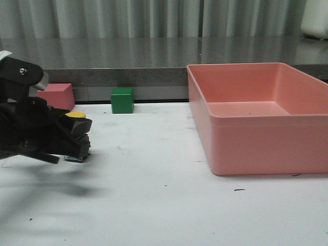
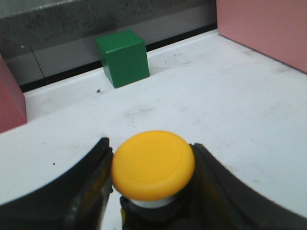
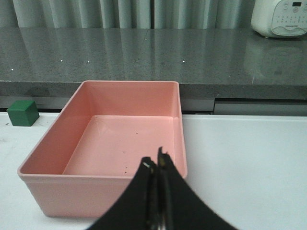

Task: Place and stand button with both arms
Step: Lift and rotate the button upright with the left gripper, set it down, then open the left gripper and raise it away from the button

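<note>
At the far left the left gripper [image 1: 77, 137] pinches the button [image 1: 77, 117] by its black body, jaws flanking the collar so the smooth, domed yellow cap stays free and points up; the base appears just above or barely on the white bench [image 1: 164, 205], a hold that suits setting it upright. Behind sit a matte pink block [image 1: 56, 95] and a sharp-edged green cube [image 1: 122, 100]. To the right stands an empty pink plastic bin [image 1: 246, 148] with rounded corners. The right gripper [image 3: 157, 165], fingers pressed together and holding nothing, hangs in front of that bin's near wall.
</note>
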{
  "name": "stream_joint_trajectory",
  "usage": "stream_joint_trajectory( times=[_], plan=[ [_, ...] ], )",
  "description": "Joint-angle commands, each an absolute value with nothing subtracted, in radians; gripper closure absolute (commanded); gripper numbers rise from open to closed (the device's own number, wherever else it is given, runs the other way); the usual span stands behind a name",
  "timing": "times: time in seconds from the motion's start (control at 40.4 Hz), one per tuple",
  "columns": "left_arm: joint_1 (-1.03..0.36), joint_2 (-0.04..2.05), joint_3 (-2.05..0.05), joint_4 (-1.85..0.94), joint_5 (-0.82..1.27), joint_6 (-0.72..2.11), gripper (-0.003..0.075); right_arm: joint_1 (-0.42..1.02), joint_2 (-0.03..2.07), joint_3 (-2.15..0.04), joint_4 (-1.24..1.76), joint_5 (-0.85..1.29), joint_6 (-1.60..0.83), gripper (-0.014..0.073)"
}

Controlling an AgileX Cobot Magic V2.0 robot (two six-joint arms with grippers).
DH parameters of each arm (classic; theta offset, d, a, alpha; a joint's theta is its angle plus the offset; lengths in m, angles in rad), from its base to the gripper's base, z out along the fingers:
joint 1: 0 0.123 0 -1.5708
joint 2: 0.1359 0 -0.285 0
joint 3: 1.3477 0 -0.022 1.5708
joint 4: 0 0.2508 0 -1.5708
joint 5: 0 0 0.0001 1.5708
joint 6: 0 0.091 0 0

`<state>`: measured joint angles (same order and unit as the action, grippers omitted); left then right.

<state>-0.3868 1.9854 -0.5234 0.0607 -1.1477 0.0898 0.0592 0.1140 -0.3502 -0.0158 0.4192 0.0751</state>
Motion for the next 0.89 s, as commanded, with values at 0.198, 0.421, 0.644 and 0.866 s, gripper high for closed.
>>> stream_joint_trajectory(
  times=[0.198, 0.421, 0.644, 0.866],
  plan=[
    [-0.386, 1.963, -0.533, 0.05, -1.331, 0.09, 0.0391, 0.052, 0.125, -0.372, -0.03, 0.336, 0.07, 0.0655],
    [-0.386, 1.963, -0.533, 0.05, -1.315, 0.09, 0.0203, 0.052, 0.125, -0.372, -0.03, 0.336, 0.07, 0.0655],
    [-0.39, 1.885, -0.533, 0.048, -1.189, 0.09, 0.0162, 0.052, 0.125, -0.372, -0.03, 0.336, 0.07, 0.0655],
    [-0.425, 1.608, -0.597, -0.068, -0.696, -0.044, 0.0163, 0.052, 0.125, -0.372, -0.03, 0.336, 0.07, 0.0655]
  ],
)
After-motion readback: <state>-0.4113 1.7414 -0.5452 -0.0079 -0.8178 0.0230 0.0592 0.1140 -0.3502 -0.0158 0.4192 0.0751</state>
